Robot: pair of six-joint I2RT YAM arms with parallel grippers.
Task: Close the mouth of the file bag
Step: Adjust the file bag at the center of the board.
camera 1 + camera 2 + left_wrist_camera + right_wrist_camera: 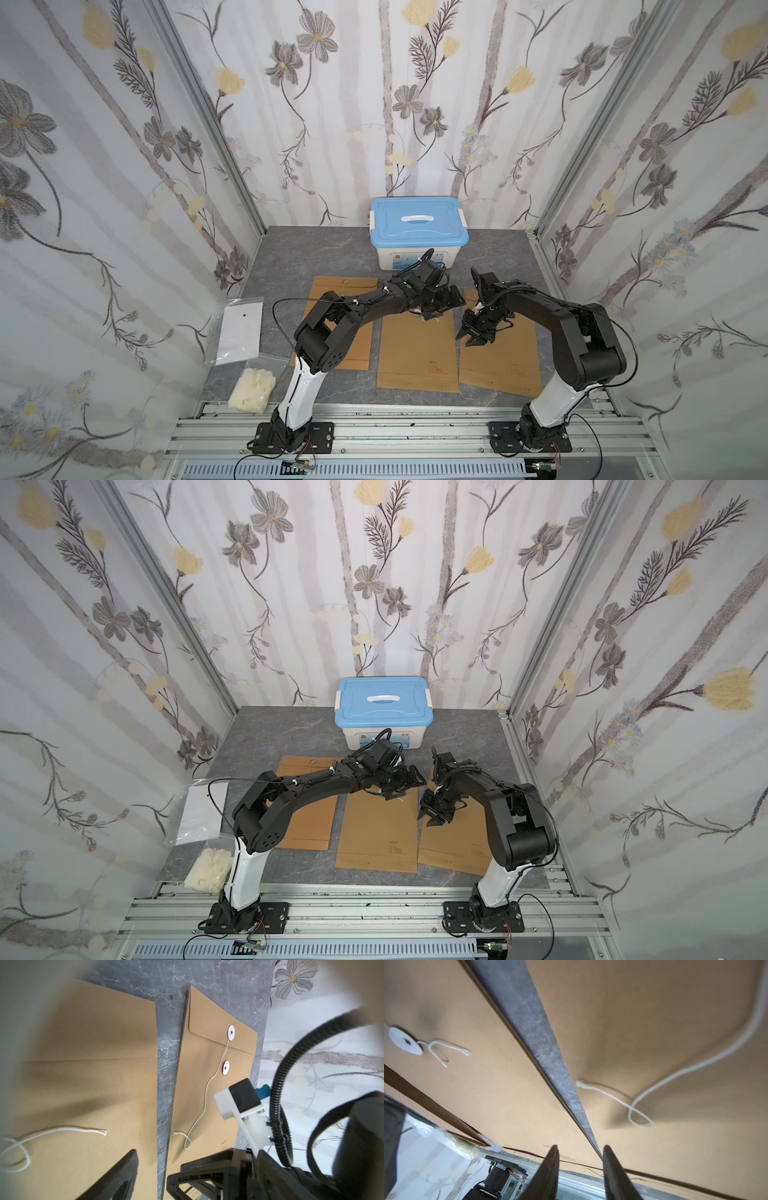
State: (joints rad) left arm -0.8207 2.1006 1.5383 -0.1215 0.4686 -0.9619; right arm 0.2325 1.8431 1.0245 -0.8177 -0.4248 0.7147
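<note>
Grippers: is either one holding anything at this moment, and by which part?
Nothing is held. The right gripper has its jaws apart and empty; the left gripper is open, and the string lies loose on the middle file bag.

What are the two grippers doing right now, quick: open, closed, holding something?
Left gripper: open wide, holding nothing.
Right gripper: partly open, nothing between its fingers.

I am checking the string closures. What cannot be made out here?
Middle file bag flap: top views, hidden under left gripper.
Right file bag flap: top views, hidden behind right arm.
Red print: top views, too small.
Loose string: left wrist view, blurred, cut by edge.
</note>
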